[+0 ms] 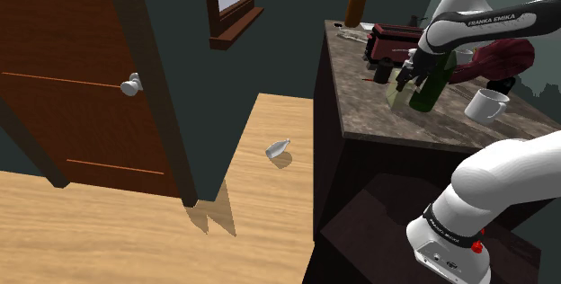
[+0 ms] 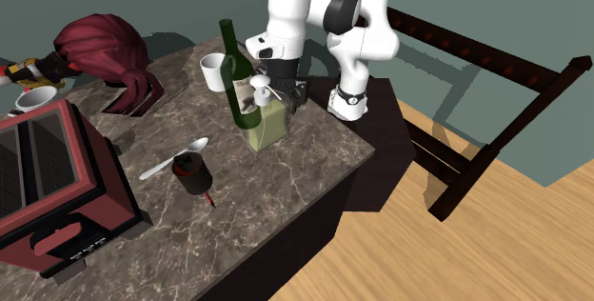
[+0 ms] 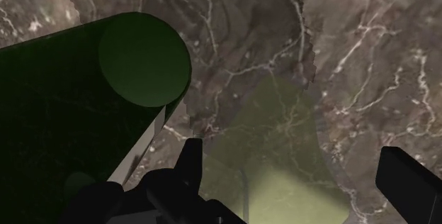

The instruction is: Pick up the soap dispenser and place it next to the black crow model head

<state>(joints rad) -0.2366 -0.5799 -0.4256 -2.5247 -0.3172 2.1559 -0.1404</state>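
The soap dispenser [image 2: 268,124] has a see-through yellow-green body and a white pump. It stands upright on the dark marble counter [image 2: 286,194], close beside a dark green wine bottle [image 2: 235,66]. My gripper [image 2: 283,91] is lowered over the dispenser with its fingers open. In the wrist view the dispenser body [image 3: 283,152] lies between the two fingers of my gripper [image 3: 290,157], near one finger and apart from the other. The small black crow head [image 2: 192,173], marked with red, sits further along the counter. In the shoulder view the gripper [image 1: 409,77] hangs over the dispenser [image 1: 398,95].
A white mug [image 2: 215,69] stands behind the bottle, and a white spoon [image 2: 173,160] lies by the crow head. A red wig [image 2: 105,56] and a dark red box [image 2: 48,185] occupy the far end. A small white bottle [image 1: 279,148] lies on the wooden floor.
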